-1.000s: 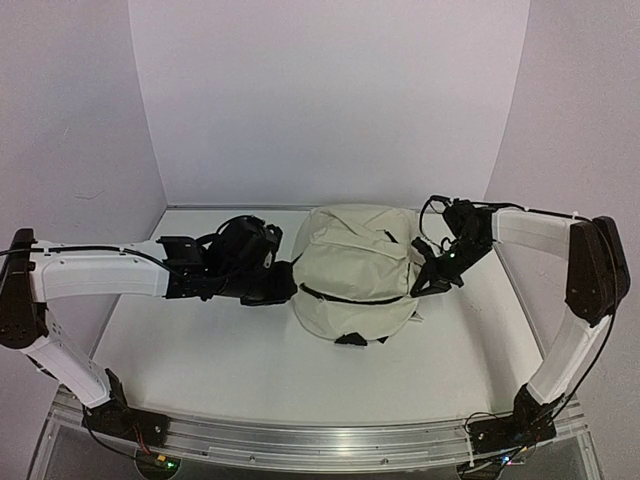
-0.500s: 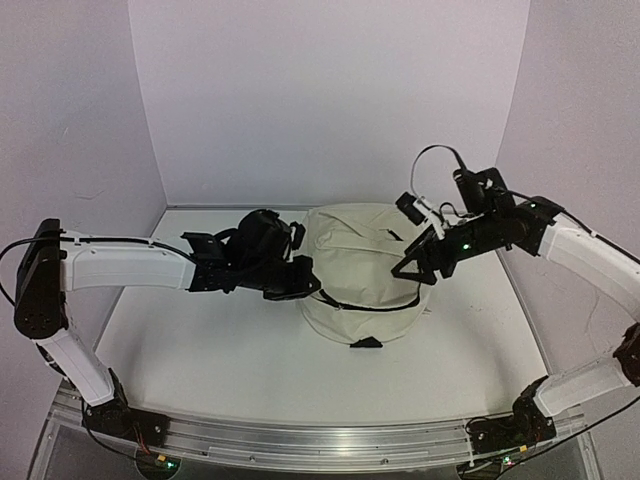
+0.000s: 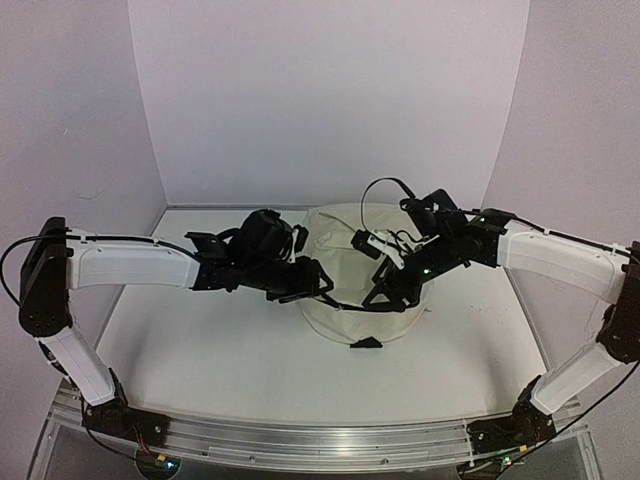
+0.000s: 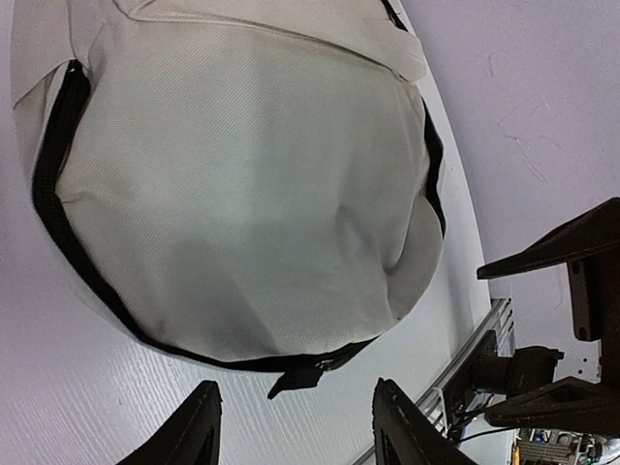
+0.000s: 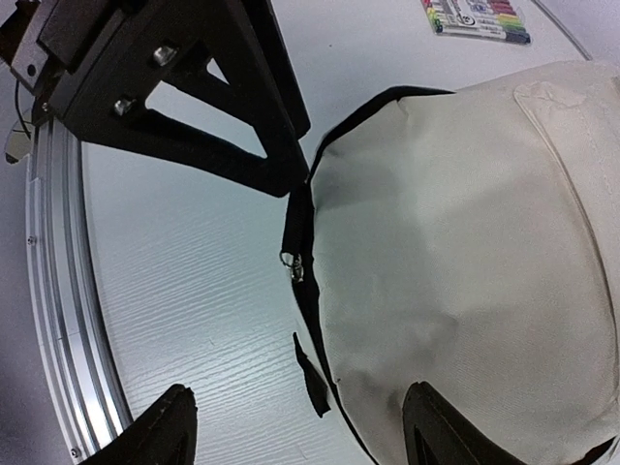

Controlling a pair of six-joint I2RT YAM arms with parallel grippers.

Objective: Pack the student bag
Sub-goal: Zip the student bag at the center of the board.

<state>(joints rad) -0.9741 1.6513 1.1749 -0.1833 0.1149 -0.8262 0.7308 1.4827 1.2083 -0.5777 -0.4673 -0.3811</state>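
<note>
The student bag (image 3: 356,322), a big cream fabric backpack with a black zipper, sits mid-table. My left gripper (image 3: 318,286) hovers at its left side and my right gripper (image 3: 386,296) hangs over its front right. In the left wrist view the bag (image 4: 242,184) fills the frame; the left gripper (image 4: 300,433) is open above the table, and a black zipper tab (image 4: 295,378) lies just beyond the fingertips. In the right wrist view the right gripper (image 5: 302,433) is open over the bag's zipper edge (image 5: 308,291), holding nothing. The metal slider (image 5: 294,263) and a black tab (image 5: 312,380) show there.
A pack of coloured markers (image 5: 475,17) lies on the table beyond the bag. The left arm's gripper (image 5: 194,97) looms at the top left of the right wrist view. The aluminium rail (image 3: 320,440) runs along the near table edge.
Both grippers have opened. The right arm swung left and up over the bag's front. The left arm pushed in at the bag's left side, and the bag still looks much the same.
</note>
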